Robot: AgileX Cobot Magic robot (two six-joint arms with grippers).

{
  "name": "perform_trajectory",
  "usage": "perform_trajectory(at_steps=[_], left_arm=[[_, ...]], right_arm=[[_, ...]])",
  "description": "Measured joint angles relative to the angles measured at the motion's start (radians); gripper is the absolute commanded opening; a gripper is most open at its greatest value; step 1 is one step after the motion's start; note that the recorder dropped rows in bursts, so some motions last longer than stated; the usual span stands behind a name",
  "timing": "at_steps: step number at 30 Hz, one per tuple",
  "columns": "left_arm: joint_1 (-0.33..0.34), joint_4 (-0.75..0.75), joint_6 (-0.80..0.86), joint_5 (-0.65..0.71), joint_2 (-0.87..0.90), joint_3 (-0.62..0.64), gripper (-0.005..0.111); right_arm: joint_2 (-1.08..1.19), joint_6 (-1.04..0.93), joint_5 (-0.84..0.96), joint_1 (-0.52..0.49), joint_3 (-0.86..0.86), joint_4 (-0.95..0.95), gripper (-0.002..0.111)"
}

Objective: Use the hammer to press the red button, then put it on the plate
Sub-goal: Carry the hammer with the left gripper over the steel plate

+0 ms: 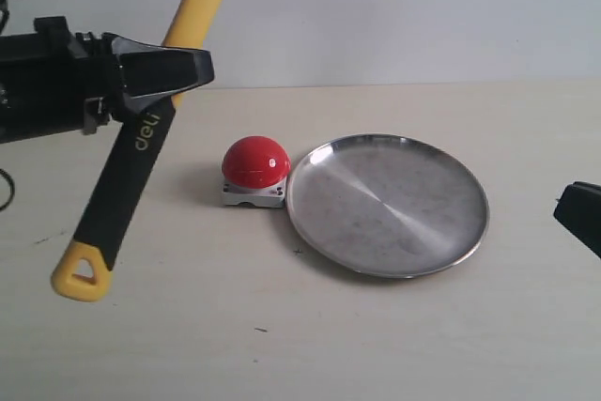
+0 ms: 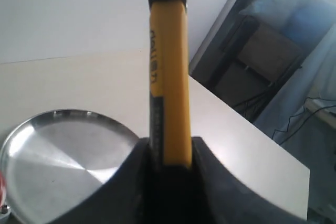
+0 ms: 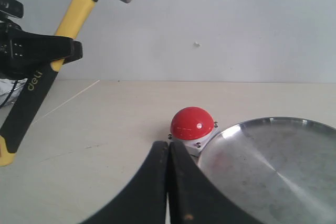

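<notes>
My left gripper (image 1: 178, 70) is shut on the hammer (image 1: 141, 143) at mid-handle and holds it tilted in the air. The dark head is up at the top and the yellow looped tip hangs low at the left. In the left wrist view the yellow handle (image 2: 169, 77) runs up from between the jaws of the gripper (image 2: 170, 153). The red button (image 1: 254, 161) on its grey base sits on the table below and right of that gripper, touching the silver plate (image 1: 387, 204). At the right edge my right gripper (image 1: 577, 213) is well above the table; in its own view it (image 3: 168, 148) is shut and empty, facing the button (image 3: 192, 124).
A pale table (image 1: 282, 345) carries everything, with a plain white wall behind it. In the left wrist view the table's far edge (image 2: 252, 129) drops off to dark furniture and cables.
</notes>
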Motion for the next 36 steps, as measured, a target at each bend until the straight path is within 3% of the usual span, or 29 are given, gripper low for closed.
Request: perform_trajectory(at_steps=[9,17,28,36], left_arm=[[-0.222,-0.438,0.262,0.126,0.172,-0.028,0.000],[-0.341,-0.515,0.274,0.249,0.405,-0.280,0.000],[-0.402,-0.533,0.042,0.482,0.702,-0.611,0.000],[-0.402,-0.535,-0.156,0.485,0.836,-0.689,0.000]], right_arm=[[0.000,0.000,0.000,0.000,0.000,0.000,0.000],[0.000,0.000,0.000,0.000,0.000,0.000,0.000],[0.000,0.000,0.000,0.000,0.000,0.000,0.000],[0.000,0.000,0.000,0.000,0.000,0.000,0.000]])
